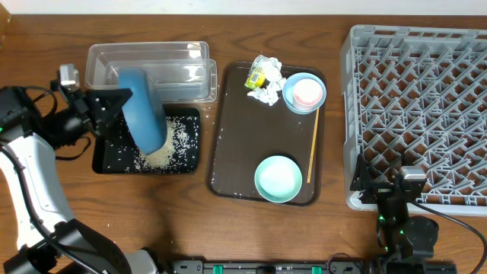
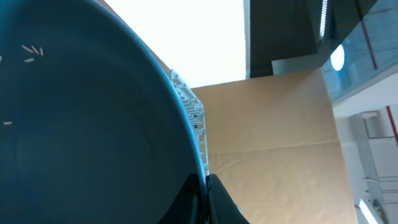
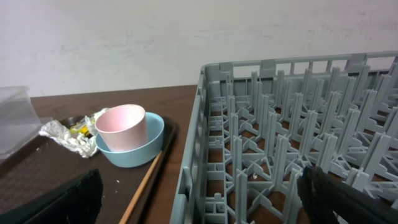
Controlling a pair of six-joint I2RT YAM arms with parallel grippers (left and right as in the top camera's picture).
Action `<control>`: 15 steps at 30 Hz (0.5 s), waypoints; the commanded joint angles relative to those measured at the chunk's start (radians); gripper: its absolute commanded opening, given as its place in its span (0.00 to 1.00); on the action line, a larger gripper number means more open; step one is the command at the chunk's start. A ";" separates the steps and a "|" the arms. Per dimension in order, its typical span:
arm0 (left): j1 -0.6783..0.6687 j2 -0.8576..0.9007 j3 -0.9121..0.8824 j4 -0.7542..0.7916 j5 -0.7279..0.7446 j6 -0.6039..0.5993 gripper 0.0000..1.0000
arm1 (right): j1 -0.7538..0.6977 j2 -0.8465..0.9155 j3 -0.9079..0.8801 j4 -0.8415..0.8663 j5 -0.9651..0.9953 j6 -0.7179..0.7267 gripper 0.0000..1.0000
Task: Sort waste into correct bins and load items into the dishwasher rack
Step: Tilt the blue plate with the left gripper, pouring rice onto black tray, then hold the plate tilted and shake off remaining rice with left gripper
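My left gripper [image 1: 116, 103] is shut on the rim of the dark-blue plate [image 1: 144, 106] and holds it tilted on edge over the black tray [image 1: 106, 158]. A heap of rice [image 1: 160, 156] lies in that tray under the plate's lower edge. In the left wrist view the plate [image 2: 81, 124] fills the left, with a few grains stuck to it, and the jaws [image 2: 205, 199] pinch its rim. My right gripper [image 1: 380, 186] is open and empty at the grey rack's [image 1: 418, 114] front left corner. Its fingers [image 3: 199, 205] hover above the rack wall [image 3: 280, 124].
The clear tub [image 1: 148, 68] stands behind the black tray. The brown tray [image 1: 228, 152] holds the crumpled wrapper [image 1: 264, 80], the pink cup [image 1: 308, 93] inside a pale blue bowl [image 1: 293, 97], a mint bowl [image 1: 278, 179] and the wooden stick [image 1: 313, 148].
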 commanded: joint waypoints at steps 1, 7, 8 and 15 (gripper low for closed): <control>0.019 -0.008 0.000 0.000 0.059 0.031 0.06 | -0.013 -0.006 -0.001 -0.004 -0.007 -0.013 0.99; 0.035 -0.008 0.000 -0.008 0.060 0.017 0.06 | -0.013 -0.006 -0.001 -0.004 -0.007 -0.013 0.99; 0.038 -0.008 0.000 -0.016 0.060 0.014 0.06 | -0.013 -0.006 -0.001 -0.004 -0.007 -0.013 0.99; 0.080 -0.008 0.000 -0.025 0.060 0.004 0.06 | -0.013 -0.006 -0.001 -0.004 -0.007 -0.013 0.99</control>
